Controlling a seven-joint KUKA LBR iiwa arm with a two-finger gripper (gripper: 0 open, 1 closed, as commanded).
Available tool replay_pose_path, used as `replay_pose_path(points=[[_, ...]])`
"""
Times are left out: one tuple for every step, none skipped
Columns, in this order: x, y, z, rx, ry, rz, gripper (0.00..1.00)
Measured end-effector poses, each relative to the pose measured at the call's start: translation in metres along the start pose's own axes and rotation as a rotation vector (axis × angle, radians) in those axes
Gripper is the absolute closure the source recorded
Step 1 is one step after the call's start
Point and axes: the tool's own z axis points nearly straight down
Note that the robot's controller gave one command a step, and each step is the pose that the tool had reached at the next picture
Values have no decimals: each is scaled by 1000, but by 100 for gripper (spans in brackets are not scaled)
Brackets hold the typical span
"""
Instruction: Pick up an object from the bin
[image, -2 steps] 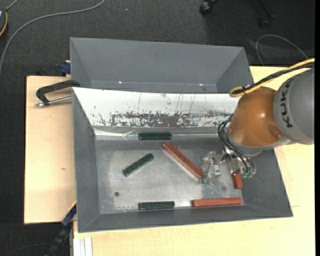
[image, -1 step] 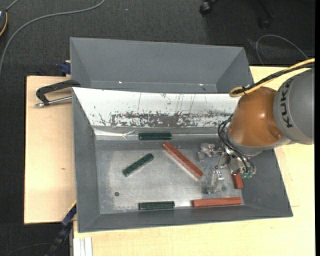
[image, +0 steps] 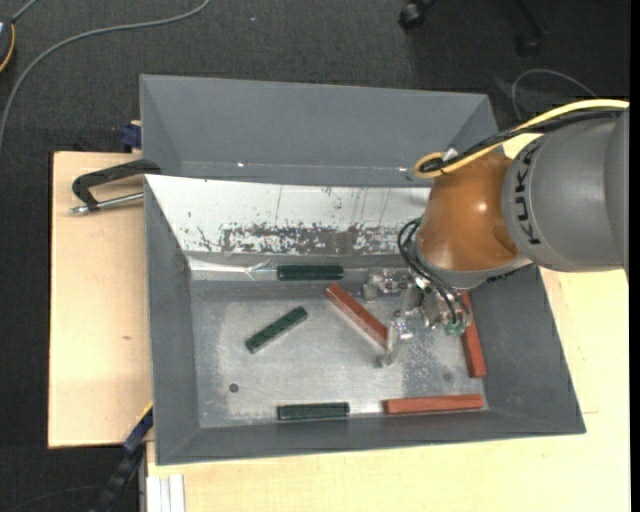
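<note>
As far as the view showed, the pick was not yet done: no bar was lifted, and every one lay on the floor of the bin (image: 168, 340). I took the slanted red bar (image: 355, 313) near the middle as my mark.

Well to the left of this mark lay a slanted green bar (image: 276, 329), apart from all others. Above and left of the mark, by the far wall, lay a second green bar (image: 310, 271). Below and left of it, along the near wall, lay a third green bar (image: 313, 410).

Just to the right of the mark's lower end hung the gripper (image: 393, 350), low over the floor. The mark was the thing nearest to it, but I could not tell if they touched. Whether the gripper was open or closed I could not tell either, and nothing was seen inside it.

Below and right of the mark lay a flat red bar (image: 433, 404) at the near wall. Farther right, a last red bar (image: 472, 352) lay along the right wall.

In my judgement the coming down was mostly finished. The closing, a firm hold and the lift out of the bin were all left to do.
</note>
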Motion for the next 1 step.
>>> replay_pose_path(points=[[2,-3,0,2,4,3,100]])
